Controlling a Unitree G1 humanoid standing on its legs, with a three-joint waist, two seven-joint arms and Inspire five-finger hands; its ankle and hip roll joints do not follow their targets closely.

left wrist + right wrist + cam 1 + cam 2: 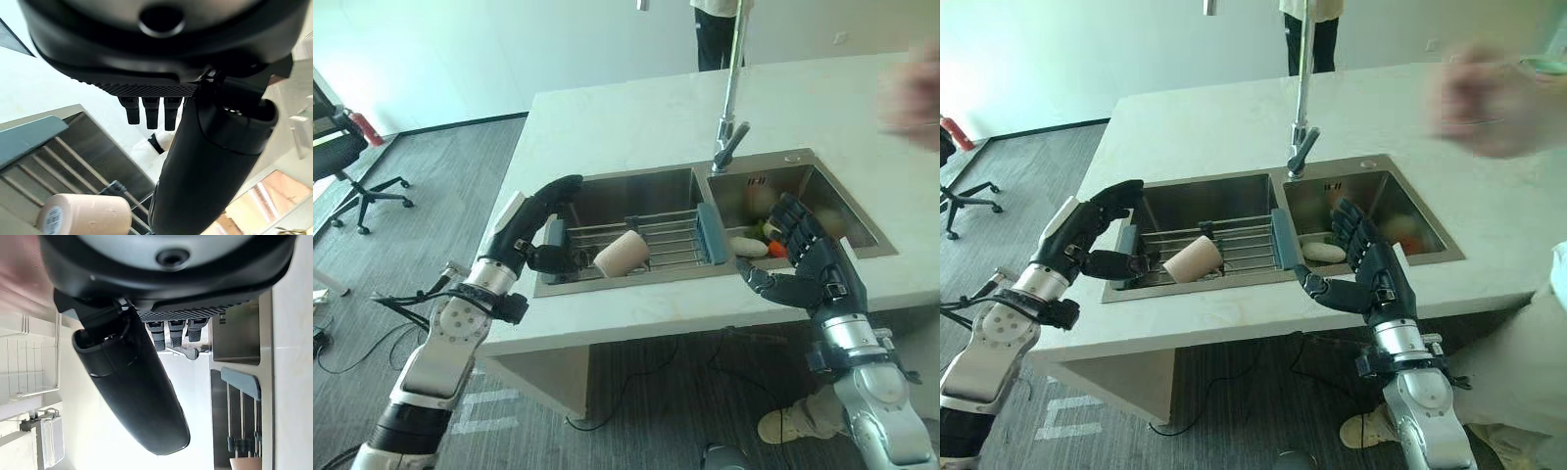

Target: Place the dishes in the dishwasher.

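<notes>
1. Far left, on grey carpet: an office chair [352, 181] with a red fire extinguisher [362, 127] near it by the wall.
2. Left hand [536, 227] raised over the left rim of the sink [617, 186] — fingers loosely extended, thumb spread, nothing gripped; released.
3. Just beside that hand, over the left basin: a wire drying rack [661, 240] with blue-grey end pieces, spanning the basin side to side.
4. Lying tipped on its side on the rack: a beige cup [623, 253], close to the left thumb but apart from it (same cup seen past the thumb in the left wrist view [83, 214]).
5. At the divider between the two basins: a tall chrome faucet [732, 98], lever angled out over the sink.
6. In the right basin: a pale oblong vegetable [1324, 253] and a few more items, among them something red [777, 249] — partly hidden by the right hand, too unclear to identify.
7. Right hand [808, 264] held over the front of the right basin, palm toward the rack, fingers straight and splayed, holding nothing.
8. Light stone bench [636, 113] wrapping the sink on all sides.
9. Far right: a blurred hand of a person [1489, 98] above the bench; another person [1310, 34] standing behind the bench at the top.
</notes>
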